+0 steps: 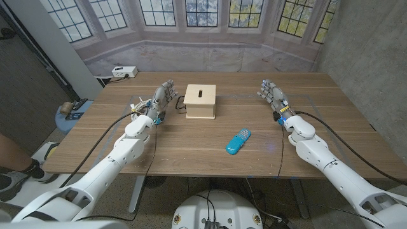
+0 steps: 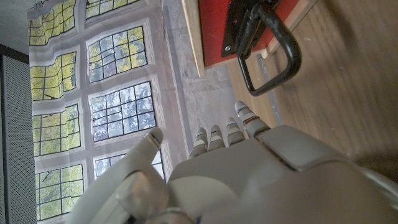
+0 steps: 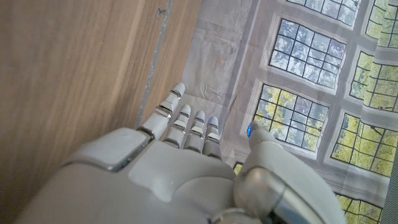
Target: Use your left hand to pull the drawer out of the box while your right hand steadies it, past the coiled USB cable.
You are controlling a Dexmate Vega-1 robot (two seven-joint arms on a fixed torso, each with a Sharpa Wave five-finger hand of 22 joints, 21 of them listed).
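Note:
A pale wooden box point(image 1: 200, 102) with a slot in its top stands at the middle of the table. Its drawer has a red front point(image 2: 214, 28) and a black loop handle point(image 2: 274, 58) on the box's left side, and looks pushed in. My left hand point(image 1: 162, 99) stands just left of the handle, fingers point(image 2: 219, 135) spread, holding nothing and short of the handle. My right hand point(image 1: 272, 93) is well right of the box, fingers point(image 3: 186, 121) apart above the bare wood, touching nothing. A blue plastic object point(image 1: 237, 142) lies in front of the box, toward the right.
The wooden table point(image 1: 191, 149) has its front edge close to me. A white power strip point(image 1: 124, 72) lies behind the far left corner. A person's leg point(image 1: 11, 154) shows at the left edge, beside a blue stool point(image 1: 68, 113).

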